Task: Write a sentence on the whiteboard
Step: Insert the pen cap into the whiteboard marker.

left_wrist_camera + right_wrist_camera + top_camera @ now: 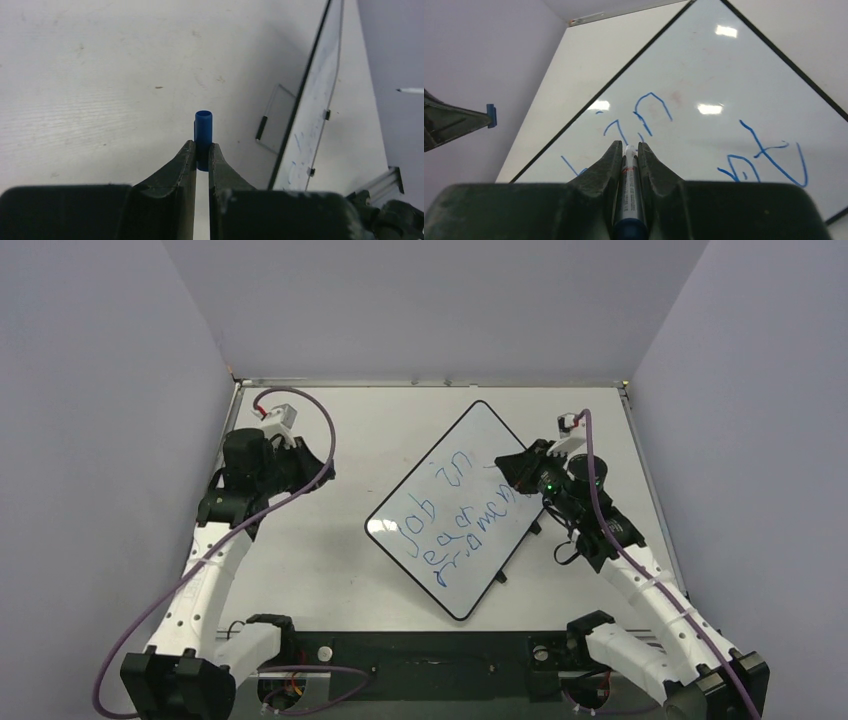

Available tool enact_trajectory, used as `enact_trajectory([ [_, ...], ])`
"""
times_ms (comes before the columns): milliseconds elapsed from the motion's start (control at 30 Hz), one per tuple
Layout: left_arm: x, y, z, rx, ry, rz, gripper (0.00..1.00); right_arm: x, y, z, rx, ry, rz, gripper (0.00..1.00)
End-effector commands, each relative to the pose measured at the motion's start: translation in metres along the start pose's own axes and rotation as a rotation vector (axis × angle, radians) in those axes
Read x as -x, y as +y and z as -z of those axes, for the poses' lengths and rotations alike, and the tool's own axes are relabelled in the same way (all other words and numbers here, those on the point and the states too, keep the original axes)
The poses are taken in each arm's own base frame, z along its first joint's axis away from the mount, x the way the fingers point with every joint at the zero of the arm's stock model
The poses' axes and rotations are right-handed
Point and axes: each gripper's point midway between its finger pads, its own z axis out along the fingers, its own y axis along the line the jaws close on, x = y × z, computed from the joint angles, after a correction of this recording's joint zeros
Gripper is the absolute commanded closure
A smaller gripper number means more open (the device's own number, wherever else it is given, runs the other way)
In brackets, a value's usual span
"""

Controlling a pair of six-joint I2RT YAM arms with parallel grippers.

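Right hand: my right hand [629, 148] is clamped on the marker [630, 200]. The barrel lies between the fingers, nib end just past the tips.
Left hand: left hand [202, 150] is pinched shut on the blue cap [203, 131]. It's moving fast over bare counter [330, 570], well apart from the board.
Whiteboard: whiteboard [470, 445] is propped at a slant on the counter, turned like a diamond, nearer the right arm.
Sentence: sentence [450, 525] is in blue, three wobbly lines. The top reads roughly "job in"; I can't read the lower two cleanly.
Nib position: over the far end of the top line, by the "in". The fingers hide the nib, so I can't tell if it touches the board.
Step, my guess: adding the next letters after "in".
How I'd do it: light, even pressure, marker angle fixed, small slow strokes. Steer into the blank white beyond "in" and don't cross existing letters.
Risk: nothing holds the board down, so it may slide or turn if I push hard. I judge there isn't much line left before the border.
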Motion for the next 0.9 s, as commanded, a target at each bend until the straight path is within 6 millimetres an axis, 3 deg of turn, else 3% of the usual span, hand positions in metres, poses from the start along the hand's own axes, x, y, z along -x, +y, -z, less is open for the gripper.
enact_trajectory([
  [0,0.009,-0.067,0.038,-0.329,0.000,-0.182,1.00,0.030,0.062,0.003,0.240,-0.047,-0.006,1.00],
  [400,-0.027,-0.136,0.068,-0.738,0.063,-0.344,1.00,0.019,0.144,0.011,0.552,0.075,0.024,1.00],
  [667,-0.040,-0.148,0.082,-0.839,0.081,-0.367,1.00,0.001,0.203,0.024,0.767,0.172,0.021,1.00],
  [867,-0.048,-0.151,0.089,-0.868,0.082,-0.384,1.00,-0.007,0.227,0.023,0.833,0.226,0.028,1.00],
])
